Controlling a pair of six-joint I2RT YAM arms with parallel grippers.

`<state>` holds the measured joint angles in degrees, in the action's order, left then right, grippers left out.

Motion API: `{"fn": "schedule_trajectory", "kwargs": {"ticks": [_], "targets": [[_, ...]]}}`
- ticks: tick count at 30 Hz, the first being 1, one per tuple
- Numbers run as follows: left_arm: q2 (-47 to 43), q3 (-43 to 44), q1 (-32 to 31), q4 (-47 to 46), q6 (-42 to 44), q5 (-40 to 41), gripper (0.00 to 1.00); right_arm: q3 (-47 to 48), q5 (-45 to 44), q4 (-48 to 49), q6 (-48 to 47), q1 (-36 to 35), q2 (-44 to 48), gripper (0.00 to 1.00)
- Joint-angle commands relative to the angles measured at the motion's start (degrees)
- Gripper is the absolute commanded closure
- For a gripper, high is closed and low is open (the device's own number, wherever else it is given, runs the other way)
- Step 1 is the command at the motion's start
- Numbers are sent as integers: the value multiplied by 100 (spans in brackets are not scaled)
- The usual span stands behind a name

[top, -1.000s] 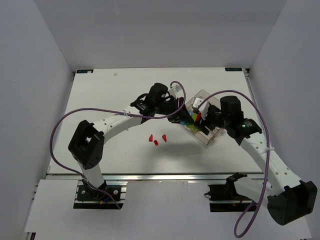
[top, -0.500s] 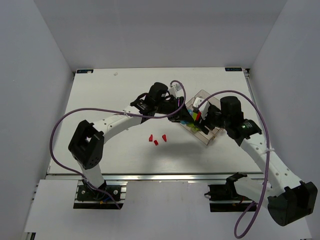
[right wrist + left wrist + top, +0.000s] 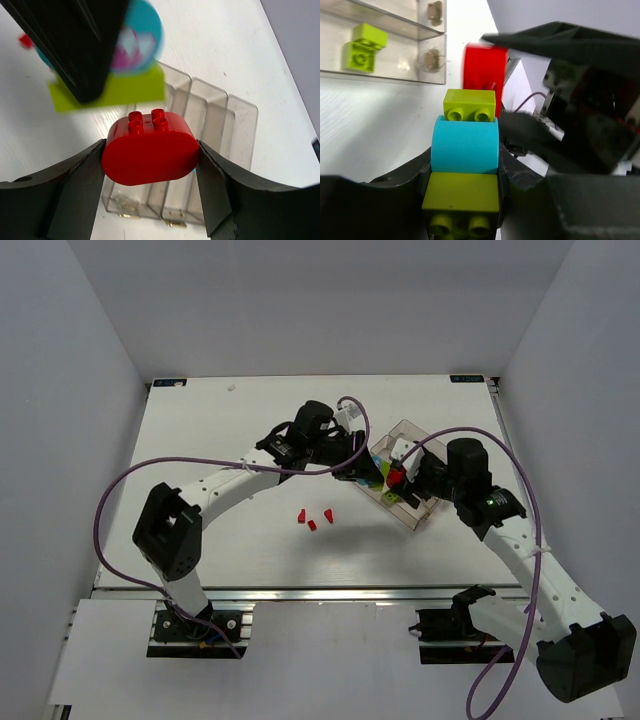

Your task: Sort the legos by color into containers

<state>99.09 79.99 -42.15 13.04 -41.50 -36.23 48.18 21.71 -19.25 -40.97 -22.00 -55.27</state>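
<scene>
My left gripper [image 3: 464,170] is shut on a stack of legos: a yellow-green brick [image 3: 461,197], a cyan brick [image 3: 465,145] and a second yellow-green brick [image 3: 469,105]. My right gripper [image 3: 150,155] is shut on a rounded red brick [image 3: 150,152], held just off the end of that stack and above the clear divided tray [image 3: 220,130]. In the top view the two grippers meet over the tray [image 3: 425,512], left [image 3: 362,468] and right [image 3: 400,478]. Two yellow-green bricks lie in a tray compartment.
Three small red bricks [image 3: 312,518] lie loose on the white table [image 3: 220,430] in front of the left arm. Purple cables [image 3: 150,475] loop over both arms. The table's right edge [image 3: 497,440] is near the tray.
My right gripper has barely moved, holding the red brick, which now stands apart from the stack. My left gripper has shifted slightly left with the rest of the stack.
</scene>
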Motion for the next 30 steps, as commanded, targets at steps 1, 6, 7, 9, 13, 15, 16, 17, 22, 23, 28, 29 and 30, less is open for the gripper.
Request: {"fn": "schedule_trajectory", "kwargs": {"ticks": [1, 6, 7, 9, 13, 15, 16, 17, 22, 23, 28, 29, 30], "targets": [[-425, 123, 277, 287, 107, 195, 100, -37, -414, 44, -104, 213, 104, 100], [-487, 140, 330, 287, 115, 143, 100, -81, -422, 105, -130, 249, 77, 100], [-487, 149, 330, 287, 124, 125, 100, -90, -422, 123, -130, 257, 77, 100], [-487, 184, 330, 313, 142, 116, 100, -81, -414, 158, -113, 258, 77, 100], [-531, 272, 444, 462, 360, 230, 100, -64, -571, 175, -253, 319, -36, 100], [-566, 394, 497, 717, 528, 422, 100, 41, -869, 149, -341, 363, -177, 100], [-557, 430, 497, 813, 711, 493, 100, 129, -984, 88, -298, 476, -412, 100], [-566, 465, 567, 1023, 817, 581, 100, 400, -1202, -17, -237, 486, -571, 100], [-741, 396, 690, 1482, 1494, 1256, 100, 964, -1459, -106, 483, 819, -1345, 100], [-794, 360, 691, 1578, 1565, 1346, 100, 1061, -1703, -88, 1007, 855, -1468, 100], [-1198, -17, 743, 1693, 2005, 1829, 100, 2009, -2144, -360, 2311, 1040, -2487, 100], [-1329, -149, 743, 1676, 2040, 1943, 100, 2159, -2563, -526, 2783, 1066, -2646, 100], [-1400, -220, 743, 1658, 2084, 1979, 100, 2491, -2715, -641, 3022, 1101, -2961, 100]]}}
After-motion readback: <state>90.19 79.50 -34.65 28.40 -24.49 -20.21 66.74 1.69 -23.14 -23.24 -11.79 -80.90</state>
